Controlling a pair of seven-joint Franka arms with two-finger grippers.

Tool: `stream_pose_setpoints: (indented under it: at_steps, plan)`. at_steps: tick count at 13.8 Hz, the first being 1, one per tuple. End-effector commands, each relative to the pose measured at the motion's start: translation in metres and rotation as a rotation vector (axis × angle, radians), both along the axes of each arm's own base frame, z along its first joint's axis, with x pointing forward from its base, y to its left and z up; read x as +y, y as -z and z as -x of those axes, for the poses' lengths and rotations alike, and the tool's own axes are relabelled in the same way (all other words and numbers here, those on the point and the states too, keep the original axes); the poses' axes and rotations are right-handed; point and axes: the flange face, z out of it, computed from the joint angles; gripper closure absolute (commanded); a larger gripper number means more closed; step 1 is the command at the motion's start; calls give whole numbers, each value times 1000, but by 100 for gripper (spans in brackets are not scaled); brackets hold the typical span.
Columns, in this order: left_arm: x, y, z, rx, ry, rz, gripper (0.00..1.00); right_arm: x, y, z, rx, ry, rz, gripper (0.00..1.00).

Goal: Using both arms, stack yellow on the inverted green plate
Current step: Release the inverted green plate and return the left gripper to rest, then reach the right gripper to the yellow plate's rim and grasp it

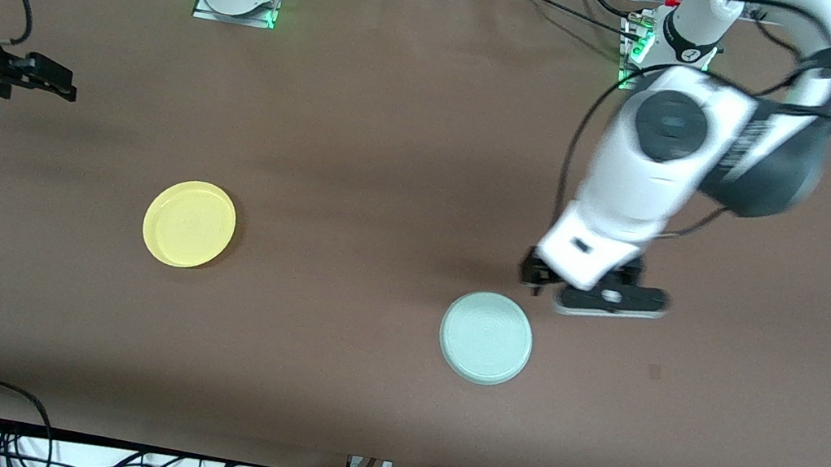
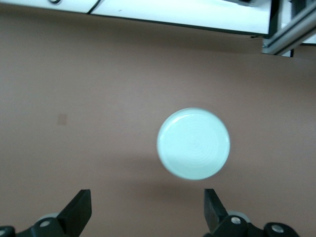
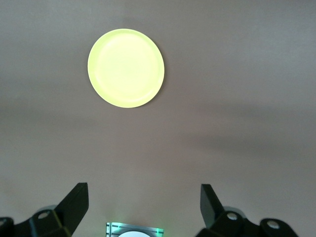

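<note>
Two plates, two grippers on one brown bench.
One yellow plate sits toward the right arm's end; one green plate, rings up, at its 4 o'clock. Left gripper hovers spread beside green plate; right gripper waits spread. Bench matte brown, cables along edges.

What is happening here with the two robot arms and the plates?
Nothing is held. The left gripper hangs open above the table beside the green plate, which lies rings up. The right gripper is open over the right arm's end of the table. The yellow plate lies apart on the table, not stacked.
</note>
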Motion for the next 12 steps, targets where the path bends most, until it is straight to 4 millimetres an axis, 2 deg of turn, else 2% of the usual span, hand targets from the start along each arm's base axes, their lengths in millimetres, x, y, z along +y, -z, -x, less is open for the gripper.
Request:
stream_pose_setpoints:
  at_steps: [1, 3, 5, 6, 8, 10, 12]
  plan:
    - [78, -15, 5, 82, 65, 34, 0, -5, 21, -16, 19, 18, -10, 0]
    - [125, -28, 8, 104, 148, 11, 0, -5, 49, -36, -21, 15, -3, 0]
    - [160, -47, 11, 89, 140, -3, 0, -6, 94, -57, -34, 67, -15, 0]
    - [167, -60, 16, 73, 128, -7, 0, -1, 114, -65, -49, 82, -9, 0]
    - [188, -74, 27, 89, 97, -14, 0, -6, 149, -77, -59, 116, -8, 0]
    - [204, -81, 36, 118, 75, -24, 0, -11, 181, -85, -61, 145, -5, 0]
    - [210, -82, 44, 149, 79, -29, 0, -25, 215, -85, -49, 181, -6, 0]
